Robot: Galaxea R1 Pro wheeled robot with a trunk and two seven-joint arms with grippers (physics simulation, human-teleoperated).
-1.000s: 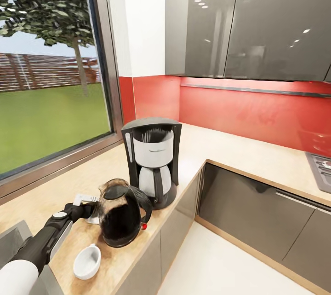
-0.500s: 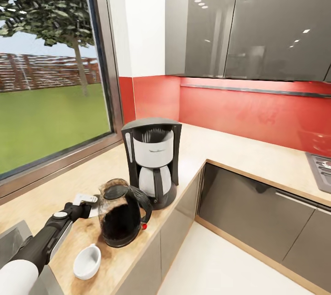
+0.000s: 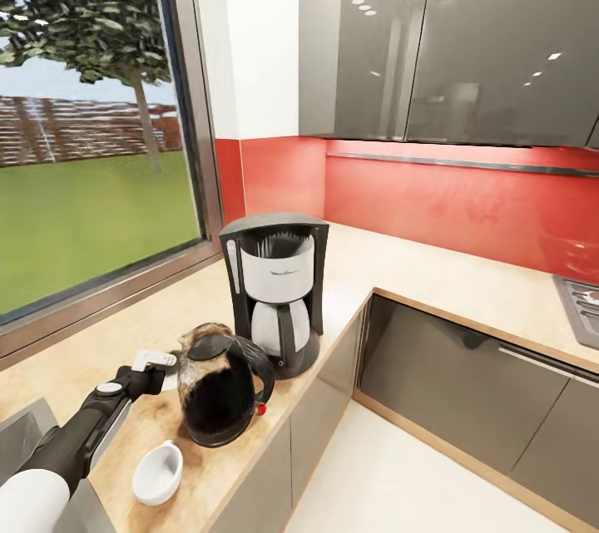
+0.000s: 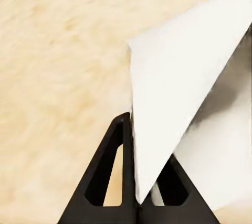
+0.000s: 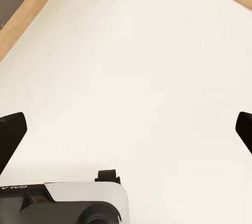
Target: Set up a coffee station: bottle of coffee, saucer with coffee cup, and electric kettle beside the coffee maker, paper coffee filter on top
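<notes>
The black and silver coffee maker [image 3: 274, 292] stands on the kitchen countertop [image 3: 108, 342] near the inner corner. The electric kettle [image 3: 220, 387] stands just in front of it, close to the counter's edge. Beside the kettle, my left gripper [image 3: 156, 365] is shut on the paper coffee filter [image 3: 170, 381]. The left wrist view shows the white filter [image 4: 173, 93] pinched between the black fingers [image 4: 113, 166], just above the wood. The white coffee cup [image 3: 158, 472] sits nearer me. My right gripper [image 5: 126, 129] hangs open over pale floor. The saucer and the bottle of coffee are out of view.
A sink [image 3: 21, 433] is set into the counter at the lower left, and a stove corner [image 3: 582, 300] shows at the right. A large window [image 3: 91, 142] runs behind the counter. Dark grey wall cabinets [image 3: 449, 42] hang above the red backsplash.
My left gripper has shifted slightly beside the kettle with the filter in it. The rest looks unchanged.
</notes>
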